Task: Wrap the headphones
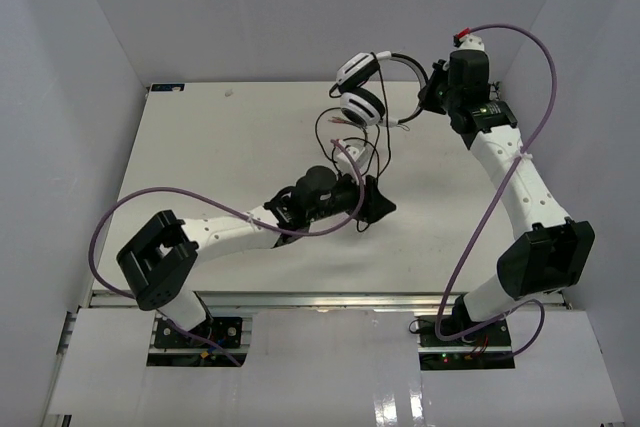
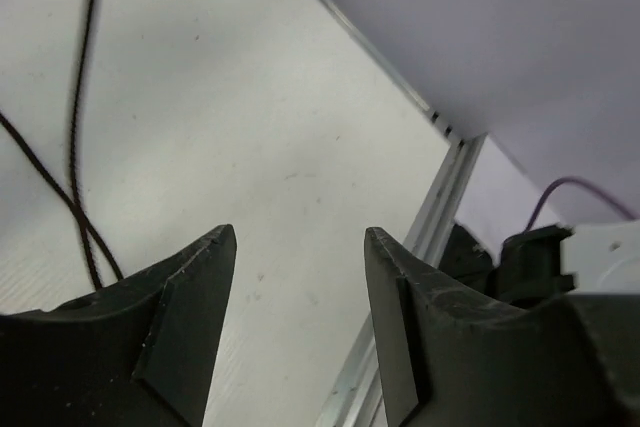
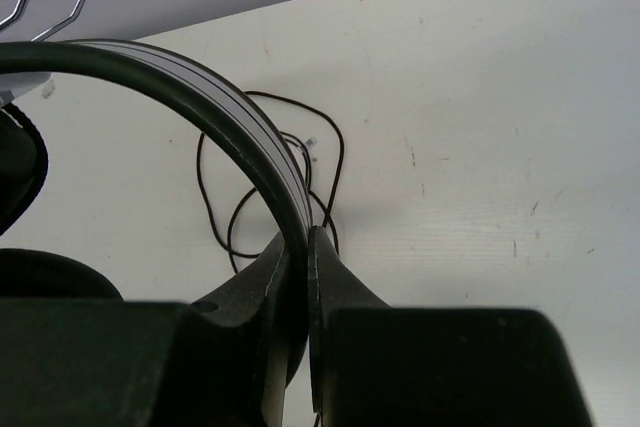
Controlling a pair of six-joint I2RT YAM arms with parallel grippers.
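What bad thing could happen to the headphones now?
The right tool pinches only the thin headband, so the headphones might slip or swing. The loose cord lies in loops and could knot. The left tool is open with the cord off to one side, so it may miss.

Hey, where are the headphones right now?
In the top view, the headphones are near the table's far edge, headband pinched by the right gripper, cord looping toward the left gripper.

Headphones (image 3: 205,105) mostly off the right wrist view's left edge, cord (image 2: 76,107) off the left wrist view's top
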